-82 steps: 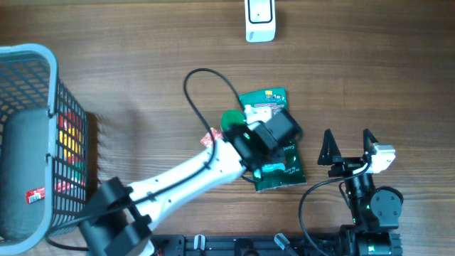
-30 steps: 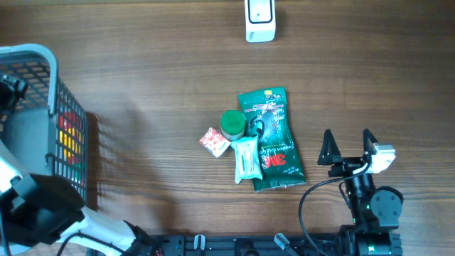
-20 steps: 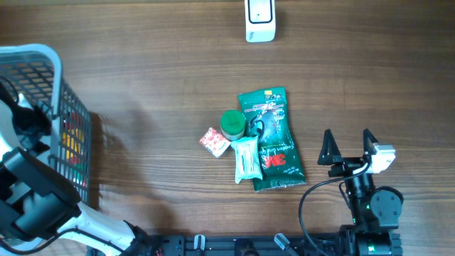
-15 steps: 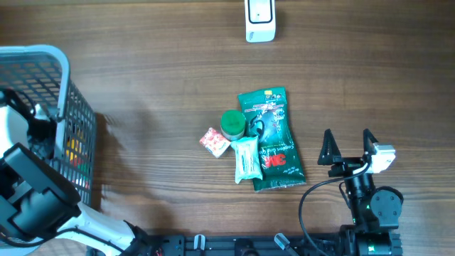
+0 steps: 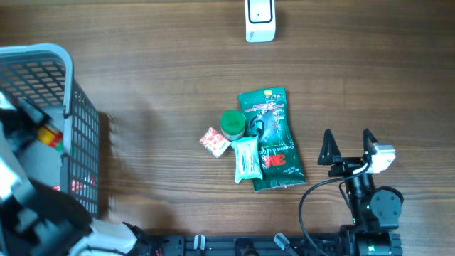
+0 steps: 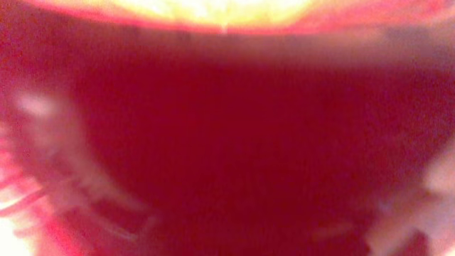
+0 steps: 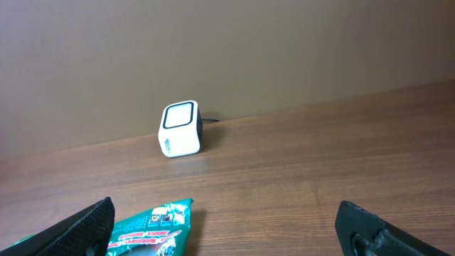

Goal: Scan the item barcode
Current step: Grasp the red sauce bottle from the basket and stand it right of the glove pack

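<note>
Wood-grain table, one grey mesh basket at its left, my left gripper down inside it.
From overhead I count four loose goods mid-table: one green packet, one pale sachet, one round green lid and one small red-and-white packet. A red and yellow item sits in the basket beside the left gripper. I cannot tell its grip, because that wrist view is only red blur. My right gripper hangs spread wide at near right, and its camera also shows the face of the one white scanner at the far edge.
</note>
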You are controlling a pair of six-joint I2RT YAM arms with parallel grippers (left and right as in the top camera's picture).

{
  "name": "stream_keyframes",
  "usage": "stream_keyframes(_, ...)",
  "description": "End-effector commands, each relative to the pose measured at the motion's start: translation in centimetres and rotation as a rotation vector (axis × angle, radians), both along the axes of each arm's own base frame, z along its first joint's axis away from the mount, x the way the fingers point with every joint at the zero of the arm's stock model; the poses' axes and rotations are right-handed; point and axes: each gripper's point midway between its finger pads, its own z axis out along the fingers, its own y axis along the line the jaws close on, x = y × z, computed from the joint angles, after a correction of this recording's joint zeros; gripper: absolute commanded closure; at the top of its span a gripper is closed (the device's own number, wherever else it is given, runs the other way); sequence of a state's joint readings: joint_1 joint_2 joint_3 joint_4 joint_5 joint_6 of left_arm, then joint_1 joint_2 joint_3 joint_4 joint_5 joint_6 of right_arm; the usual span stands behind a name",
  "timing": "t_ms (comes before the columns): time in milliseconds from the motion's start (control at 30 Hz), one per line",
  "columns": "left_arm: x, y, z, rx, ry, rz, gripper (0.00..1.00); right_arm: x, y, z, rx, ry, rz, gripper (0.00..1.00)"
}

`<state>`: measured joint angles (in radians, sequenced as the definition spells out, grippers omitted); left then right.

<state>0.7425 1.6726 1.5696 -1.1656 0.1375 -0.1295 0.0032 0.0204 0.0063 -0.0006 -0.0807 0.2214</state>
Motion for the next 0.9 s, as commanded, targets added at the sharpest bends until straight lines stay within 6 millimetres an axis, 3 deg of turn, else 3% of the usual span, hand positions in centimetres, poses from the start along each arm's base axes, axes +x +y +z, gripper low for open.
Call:
stream_keyframes(0,-0.6,-1.6,13.5,0.203,-0.326,0.016,0.48,0.0,-0.1,0.1,-0.011,-0.007,-0.008,0.00)
stream_keyframes(100,-3.2,-6.9,24.4,0.374,-0.674,-0.064,0.48,0.0,-0.1,0.1,-0.011,-0.007,-0.008,0.00)
stream_keyframes(133,-3.9,-9.7,27.2,0.401,-0.785,-0.135,0.48,0.0,-0.1,0.1,-0.011,-0.007,-0.008,0.00)
stream_keyframes(167,-4.9,-15.2,30.7,0.382,-0.953,-0.311,0.47,0.0,-0.1,0.1,-0.011,-0.007,-0.008,0.00)
stream_keyframes(200,-5.9,-19.6,32.3,0.338,-1.055,-0.469,0.47,0.0,-0.1,0.1,-0.011,-0.007,-0.008,0.00)
stream_keyframes(267,-7.3,-24.1,32.5,0.240,-1.103,-0.622,0.48,0.0,-0.1,0.1,-0.011,-0.007,-0.008,0.00)
stream_keyframes(400,-7.4,-28.9,27.6,-0.020,-0.993,-0.795,0.48,0.0,-0.1,0.1,-0.011,-0.007,-0.008,0.00)
stream_keyframes(567,-4.8,-33.5,16.7,-0.298,-0.758,-0.924,0.51,0.0,-0.1,0.1,-0.011,-0.007,-0.008,0.00)
stream_keyframes(633,-2.6,-37.5,12.4,-0.416,-0.723,-1.000,0.51,0.0,-0.1,0.1,-0.011,-0.007,-0.008,0.00)
stream_keyframes(700,-1.2,-40.5,10.6,-0.465,-0.712,-1.043,0.51,0.0,-0.2,0.1,-0.011,-0.007,-0.008,0.00)
stream_keyframes(800,1.0,-46.9,6.3,-0.463,-0.639,-1.107,0.51,0.0,-0.1,0.1,-0.011,-0.007,-0.008,0.00)
stream_keyframes(867,2.1,-51.8,2.2,-0.448,-0.581,-1.122,0.50,0.0,-0.1,0.1,-0.011,-0.007,-0.008,0.00)
